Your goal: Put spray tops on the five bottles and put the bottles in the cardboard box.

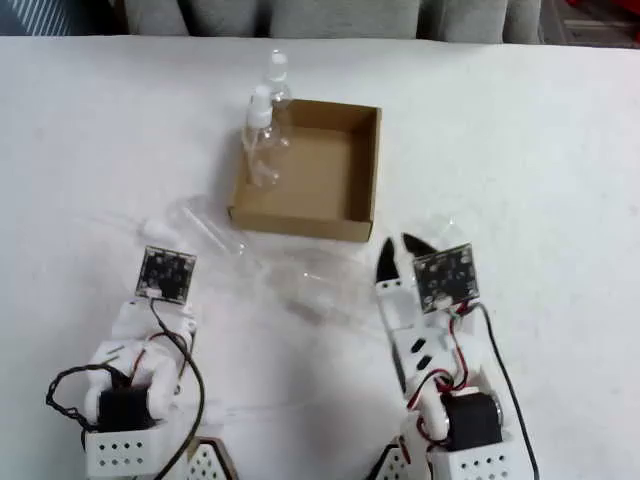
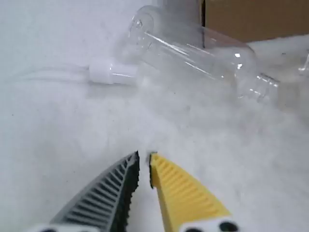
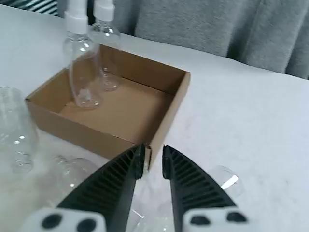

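Clear plastic is the hazard: the uncapped bottle (image 2: 193,53) lies on its side by the box's (image 1: 300,215) near left corner and would likely roll if nudged off-centre. The small spray top (image 2: 113,72) beside it could slip. Two capped bottles (image 1: 262,140) stand in the box, mid-worktop (image 2: 58,145), and could topple. Empty, the left pincer (image 2: 144,157) is all but closed; the right pincer (image 3: 152,154), also empty, is slightly parted near the box's near right corner.
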### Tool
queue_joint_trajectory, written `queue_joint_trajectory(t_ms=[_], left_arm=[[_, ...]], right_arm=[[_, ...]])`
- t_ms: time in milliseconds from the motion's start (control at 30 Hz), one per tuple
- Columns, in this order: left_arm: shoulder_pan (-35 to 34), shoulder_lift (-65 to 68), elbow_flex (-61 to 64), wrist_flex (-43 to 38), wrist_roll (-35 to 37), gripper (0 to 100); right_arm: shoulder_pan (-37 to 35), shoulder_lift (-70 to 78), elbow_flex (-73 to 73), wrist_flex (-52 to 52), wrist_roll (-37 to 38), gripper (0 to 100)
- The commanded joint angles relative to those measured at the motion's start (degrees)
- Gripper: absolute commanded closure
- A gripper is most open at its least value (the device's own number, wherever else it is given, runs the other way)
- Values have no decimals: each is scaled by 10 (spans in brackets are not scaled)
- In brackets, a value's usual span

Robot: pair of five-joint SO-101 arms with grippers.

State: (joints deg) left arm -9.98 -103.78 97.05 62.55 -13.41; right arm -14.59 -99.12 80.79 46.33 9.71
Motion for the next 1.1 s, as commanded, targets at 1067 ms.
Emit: queue_joint_trajectory(t_ms=[1067], left_arm=[[-67,-2,-4,-69,120,946]], right_arm=[[-511,337,-115,103,185,950]])
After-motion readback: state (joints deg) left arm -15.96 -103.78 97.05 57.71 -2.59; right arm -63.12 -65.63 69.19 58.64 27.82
